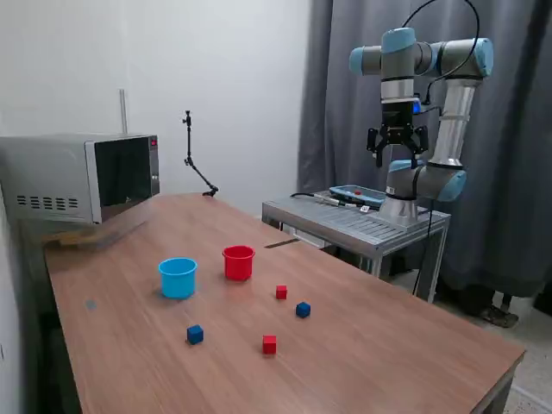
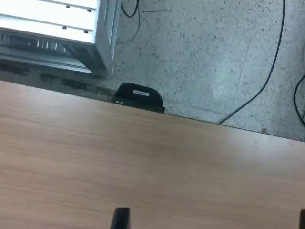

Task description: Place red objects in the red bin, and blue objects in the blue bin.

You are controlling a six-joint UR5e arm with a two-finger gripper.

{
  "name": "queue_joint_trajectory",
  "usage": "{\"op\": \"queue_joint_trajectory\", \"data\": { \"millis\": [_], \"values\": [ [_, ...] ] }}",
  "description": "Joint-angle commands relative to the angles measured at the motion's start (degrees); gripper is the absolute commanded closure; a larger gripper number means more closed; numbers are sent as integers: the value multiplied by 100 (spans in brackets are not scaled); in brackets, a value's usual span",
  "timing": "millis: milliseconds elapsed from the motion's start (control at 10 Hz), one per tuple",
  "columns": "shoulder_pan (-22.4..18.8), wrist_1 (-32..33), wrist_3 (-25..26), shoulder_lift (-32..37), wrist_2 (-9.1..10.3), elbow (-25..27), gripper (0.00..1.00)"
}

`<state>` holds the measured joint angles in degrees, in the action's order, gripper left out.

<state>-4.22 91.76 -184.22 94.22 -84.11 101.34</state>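
Observation:
On the wooden table (image 1: 388, 345), the red bin (image 1: 238, 262) and the light blue bin (image 1: 178, 277) stand side by side, both upright. Two red cubes (image 1: 281, 292) (image 1: 270, 344) and two dark blue cubes (image 1: 303, 310) (image 1: 195, 335) lie loose in front of them. My gripper (image 1: 398, 143) hangs high at the exterior view's right, far from all of them, holding nothing. The wrist view shows bare table top (image 2: 143, 167), floor, and two fingertips (image 2: 120, 219) set wide apart; none of the cubes or bins appear there.
A microwave (image 1: 82, 177) sits on the table's far corner at the exterior view's left. A thin black jointed stand (image 1: 197, 159) rises at the back edge. The arm's base stands on a grey metal stand (image 1: 362, 220) beside the table. Cables (image 2: 267, 71) run over the floor.

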Motion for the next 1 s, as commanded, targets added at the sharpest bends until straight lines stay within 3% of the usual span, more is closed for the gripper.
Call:
{"op": "queue_joint_trajectory", "data": {
  "millis": [0,900],
  "values": [
    [-122,-879,1123,-61,-252,-1462,0],
    [-114,-853,1143,-246,-255,-1608,0]
  ]
}}
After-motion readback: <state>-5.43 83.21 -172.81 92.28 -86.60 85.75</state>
